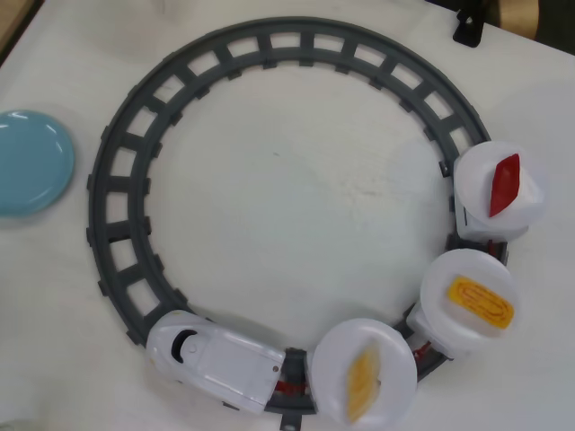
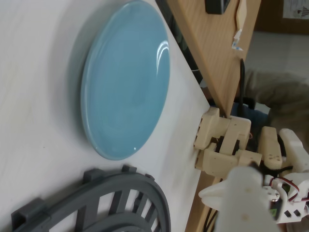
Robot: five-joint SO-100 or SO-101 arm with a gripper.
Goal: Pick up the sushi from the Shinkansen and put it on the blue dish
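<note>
The sushi, a yellow-orange grooved block, lies on the middle white plate car at the right of the overhead view. The white Shinkansen stands on the grey track at the bottom, nose pointing left, with three plate cars behind it. The blue dish sits empty at the left table edge, and it fills the upper wrist view. No gripper shows in the overhead view. In the wrist view only a blurred white part of the gripper shows at the bottom right, and its jaws cannot be made out.
A pale striped yellow-orange piece lies on the car behind the train, and a red pointed piece on the last car. In the wrist view the track curves below the dish, with cream printed arm parts and a wooden board past the table edge.
</note>
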